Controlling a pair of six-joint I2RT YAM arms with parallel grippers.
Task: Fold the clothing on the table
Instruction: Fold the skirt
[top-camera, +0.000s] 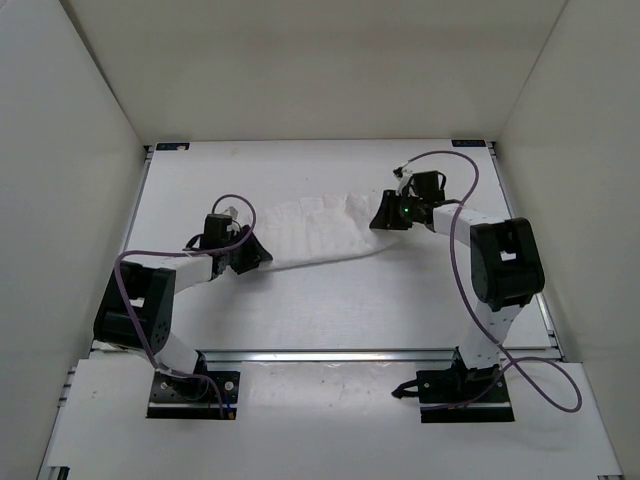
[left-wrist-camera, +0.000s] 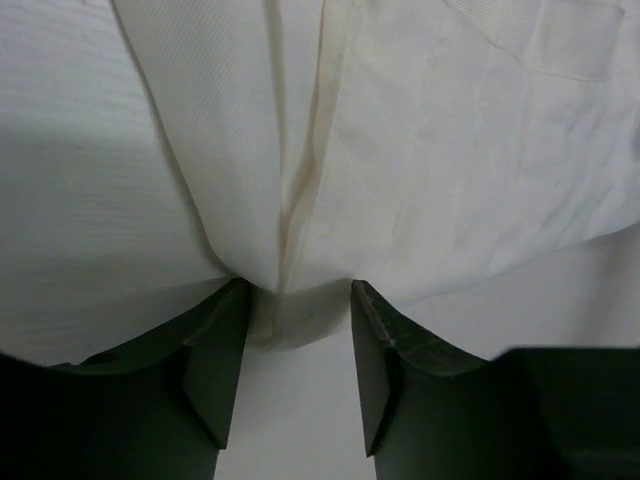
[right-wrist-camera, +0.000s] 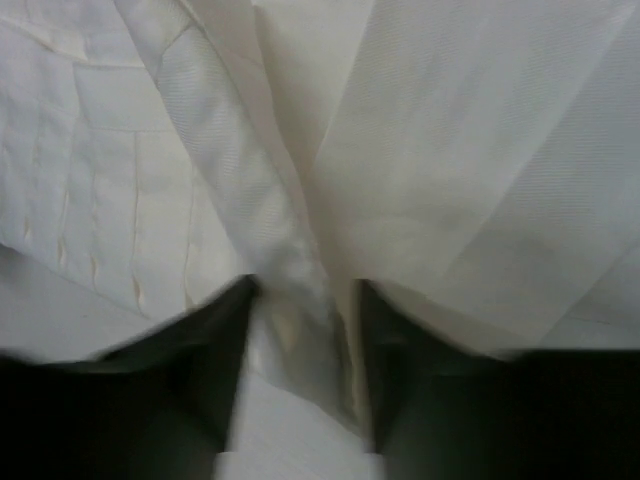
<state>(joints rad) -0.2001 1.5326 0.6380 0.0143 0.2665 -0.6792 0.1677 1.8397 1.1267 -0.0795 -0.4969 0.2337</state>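
Partway closed, left gripper (left-wrist-camera: 298, 290) and right gripper (right-wrist-camera: 307, 290) each pinch a fold of the clothing (top-camera: 320, 235).

The clothing (top-camera: 320, 235) is soft, matt white cloth with fine ribbing, the desk (top-camera: 400, 300) smooth matt white with a dull metal rail (top-camera: 350, 355), the left tool (left-wrist-camera: 300, 335) matt black plastic.

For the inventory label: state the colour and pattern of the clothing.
White clothing, finely ribbed; clearest in the right wrist view.
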